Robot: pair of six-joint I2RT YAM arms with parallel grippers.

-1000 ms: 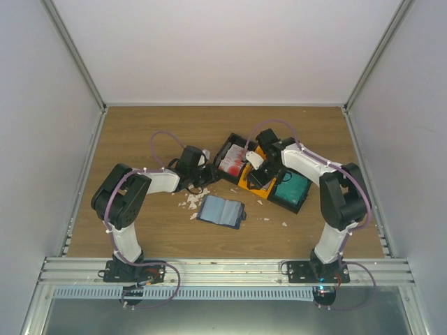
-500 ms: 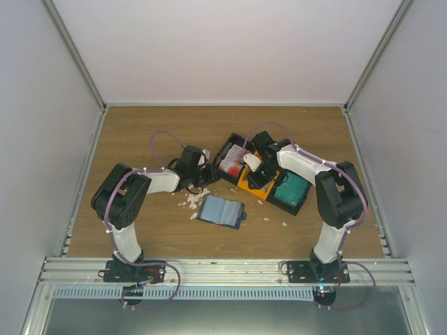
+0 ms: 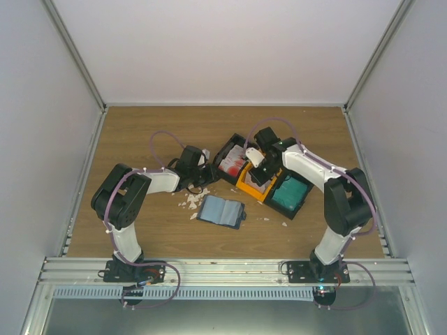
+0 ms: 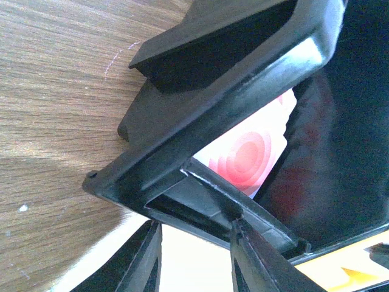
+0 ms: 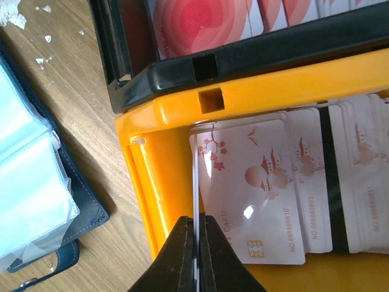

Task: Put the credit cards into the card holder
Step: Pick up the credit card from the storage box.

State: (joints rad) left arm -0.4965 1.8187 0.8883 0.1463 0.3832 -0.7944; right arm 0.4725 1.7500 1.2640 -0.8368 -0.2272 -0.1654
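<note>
In the right wrist view my right gripper (image 5: 197,222) is shut on one credit card (image 5: 196,176), seen edge-on and standing upright over the left end of the orange tray (image 5: 146,182). Several more credit cards (image 5: 292,194), pale with a reddish print, lie flat in that tray. Red-and-white cards (image 5: 200,18) fill the black tray (image 3: 225,150) beside it. The card holder (image 3: 222,211) lies open on the table in front of the trays, blue-grey inside (image 5: 30,176). My left gripper (image 4: 197,225) has its fingers apart, tips against the black tray's rim (image 4: 200,115).
A second black tray with a teal inside (image 3: 290,194) stands to the right of the orange one. Torn white scraps (image 3: 188,202) lie on the wood to the left of the card holder, a few more (image 3: 284,224) to its right. Grey walls enclose the table.
My right gripper's jaws have closed onto the upright card over the orange tray, and the right arm has shifted a little. The left arm has not moved.
</note>
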